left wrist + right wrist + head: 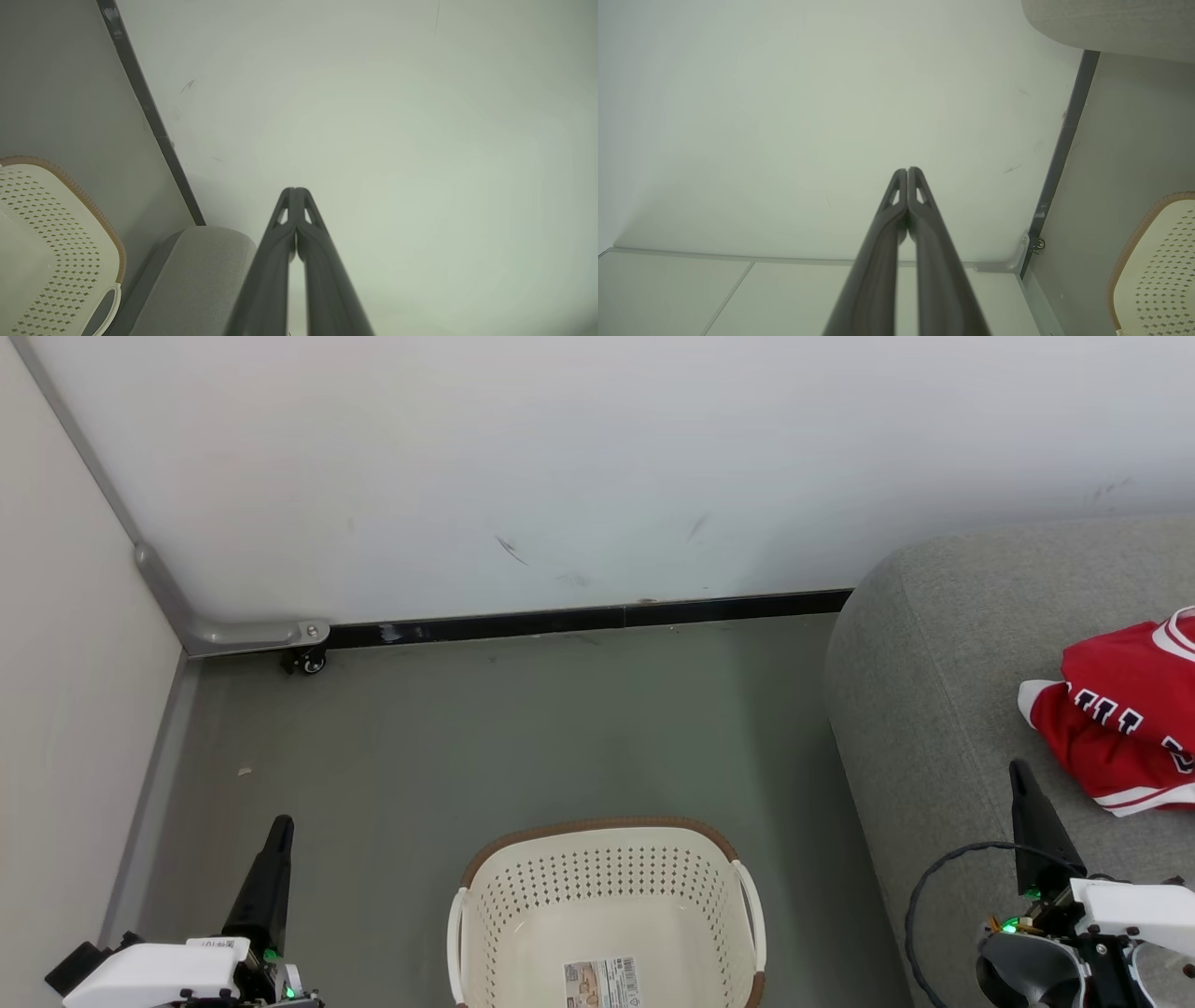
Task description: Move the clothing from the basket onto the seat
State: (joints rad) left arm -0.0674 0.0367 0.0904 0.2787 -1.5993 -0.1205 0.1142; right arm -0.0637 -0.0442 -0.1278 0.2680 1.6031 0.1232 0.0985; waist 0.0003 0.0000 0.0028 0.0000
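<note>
Jaws on both sides are pressed flat together and hold nothing. I see my left gripper (pixel 278 831) high over the floor (pixel 467 737) and my right gripper (pixel 1020 773) well above the seat (pixel 934 709), both with fingers aimed at the wall (pixel 560 476). The seat fills the right side, its rounded corner near the skirting. The basket (pixel 597 827) stands upright on the floor between my arms, just left of the seat and not touching it. The clothing (pixel 1120 728) lies crumpled on the seat, near the right fingertips, its lettering slanting down to the right. A paper label (pixel 602 985) lies on the basket's floor.
</note>
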